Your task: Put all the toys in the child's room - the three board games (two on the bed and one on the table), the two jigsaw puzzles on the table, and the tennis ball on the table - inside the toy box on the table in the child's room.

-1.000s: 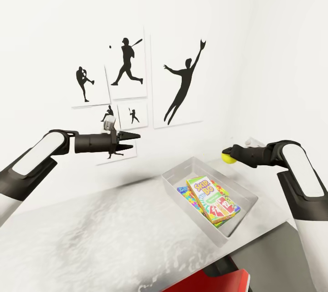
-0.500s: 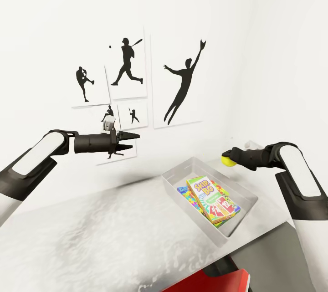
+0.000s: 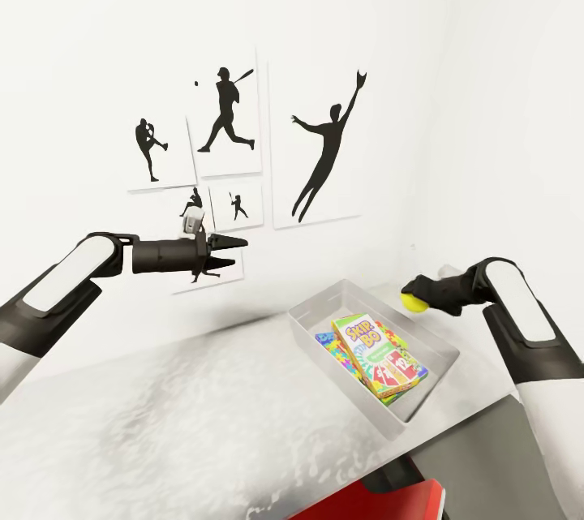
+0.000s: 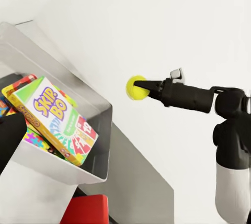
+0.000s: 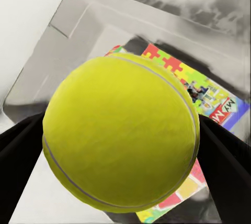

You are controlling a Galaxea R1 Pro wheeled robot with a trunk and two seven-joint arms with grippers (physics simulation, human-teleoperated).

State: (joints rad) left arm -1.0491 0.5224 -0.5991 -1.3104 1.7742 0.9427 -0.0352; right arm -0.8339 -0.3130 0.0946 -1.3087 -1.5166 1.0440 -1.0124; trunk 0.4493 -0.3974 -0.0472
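The tennis ball (image 3: 417, 304) is held in the air by my right gripper (image 3: 414, 298), which is shut on it, just above the far right rim of the toy box (image 3: 318, 305). Through the right wrist view the tennis ball (image 5: 120, 140) hangs over the toy box (image 5: 68, 41) and a jigsaw puzzle (image 5: 209, 96) lying inside. The Skip-Bo board game (image 3: 367, 344) lies on top in the toy box, with a jigsaw puzzle (image 3: 339, 354) sticking out beneath it. My left gripper (image 3: 235, 252) hovers open and empty above the table (image 3: 162, 423), left of the toy box.
Black silhouette pictures (image 3: 324, 147) hang on the white wall behind the table. A red object (image 3: 381, 504) sits below the table's near edge. The toy box stands near the table's right end, close to the room corner.
My right gripper has dropped a little and drawn back to the right with the tennis ball. The left arm has stayed still.
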